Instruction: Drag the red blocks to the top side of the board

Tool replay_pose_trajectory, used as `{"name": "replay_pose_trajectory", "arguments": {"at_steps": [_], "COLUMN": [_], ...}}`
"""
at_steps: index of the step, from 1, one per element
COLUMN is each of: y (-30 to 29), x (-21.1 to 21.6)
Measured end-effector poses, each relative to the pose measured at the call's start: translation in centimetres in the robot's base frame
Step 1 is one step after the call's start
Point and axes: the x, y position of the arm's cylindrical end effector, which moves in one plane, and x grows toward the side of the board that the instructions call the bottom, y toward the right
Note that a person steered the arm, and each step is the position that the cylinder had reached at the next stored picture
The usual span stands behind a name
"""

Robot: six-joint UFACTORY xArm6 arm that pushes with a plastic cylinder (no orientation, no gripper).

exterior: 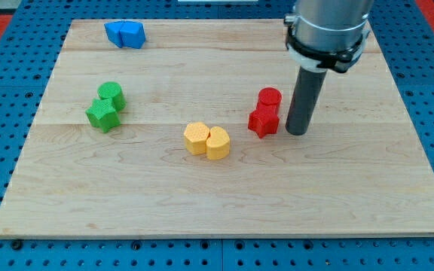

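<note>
My tip bare, holding nothing, just right of red cylinder and red star (mid-board, touching). Swing below the star, push straight toward top edge.

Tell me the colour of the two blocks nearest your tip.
Red: the red cylinder and red star block, just left of my tip in the camera view.

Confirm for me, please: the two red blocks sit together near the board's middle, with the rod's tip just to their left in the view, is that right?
Not quite. In the camera view my tip stands just to the view's right of the two red blocks, not their left. The rest holds: they sit together near the middle of the board.
</note>
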Motion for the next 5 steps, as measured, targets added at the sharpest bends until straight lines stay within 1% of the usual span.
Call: {"name": "replay_pose_trajectory", "arguments": {"at_steps": [1,2,3,4,5], "y": [-2.4,-5.1,-1.8,0.0,-0.9], "x": [3.0,0.3,-5.5,-11.5,-16.5]}}
